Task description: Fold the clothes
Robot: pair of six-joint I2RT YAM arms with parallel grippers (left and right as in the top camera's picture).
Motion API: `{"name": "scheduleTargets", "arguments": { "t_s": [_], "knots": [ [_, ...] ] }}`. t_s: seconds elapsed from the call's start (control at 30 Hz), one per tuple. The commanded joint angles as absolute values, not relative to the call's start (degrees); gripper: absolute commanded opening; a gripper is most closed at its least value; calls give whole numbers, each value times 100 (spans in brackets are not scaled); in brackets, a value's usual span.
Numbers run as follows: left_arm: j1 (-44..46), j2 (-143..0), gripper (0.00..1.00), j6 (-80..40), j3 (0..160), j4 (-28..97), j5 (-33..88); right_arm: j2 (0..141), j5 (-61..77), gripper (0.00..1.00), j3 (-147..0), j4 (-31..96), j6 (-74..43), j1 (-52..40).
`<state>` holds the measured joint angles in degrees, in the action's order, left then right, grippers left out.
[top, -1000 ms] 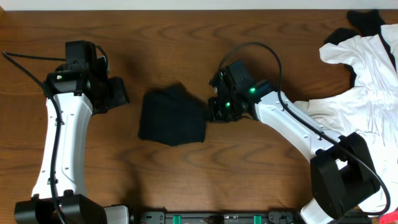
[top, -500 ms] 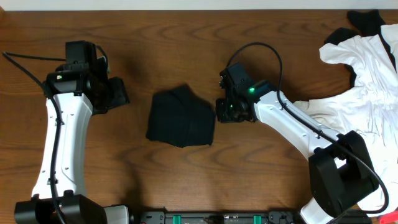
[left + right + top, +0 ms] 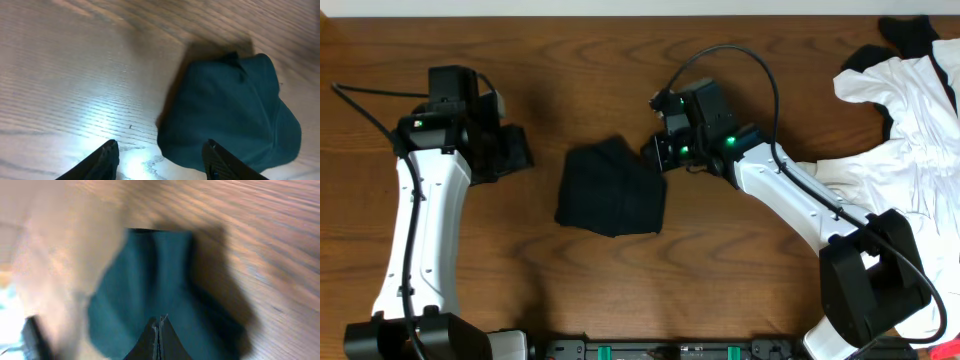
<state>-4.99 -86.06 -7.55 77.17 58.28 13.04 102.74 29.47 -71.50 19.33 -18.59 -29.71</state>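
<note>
since half a second ago my right gripper has swung up along the folded black t-shirt lying mid-table, fingers pinched together on nothing, while my left gripper hangs spread and empty.

The overhead view is brightly and evenly lit and sharp, and only soft shadows are cast on the tabletop. The white garments are close to overexposed, while little detail is held in the folded black T-shirt. In the left wrist view the wood is washed out pale, a glare patch is seen at the lower edge, and the T-shirt is rendered teal, with a dark shadow along its upper left. The right wrist view is heavily blurred: the grain is smeared and the left side is bleached.
</note>
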Motion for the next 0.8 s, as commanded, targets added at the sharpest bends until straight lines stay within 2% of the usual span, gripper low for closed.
{"name": "scheduleTargets", "arguments": {
  "t_s": [0.0,0.13,0.4,0.77],
  "knots": [
    [-263,-8733,54,-502,7555,5776,1446,10263,4066,1,-7238,1892,-1562,-3124],
    [-1,-8925,53,-309,7450,5684,1557,10350,4322,1,-7164,1909,-1815,-3251],
    [106,-9393,53,242,7408,5468,3304,11118,5113,1,-7146,1603,-2565,-3304],
    [106,-10084,53,1258,6851,5352,4860,12387,5096,1,-7146,1520,-2567,-3284]
  ]
}}
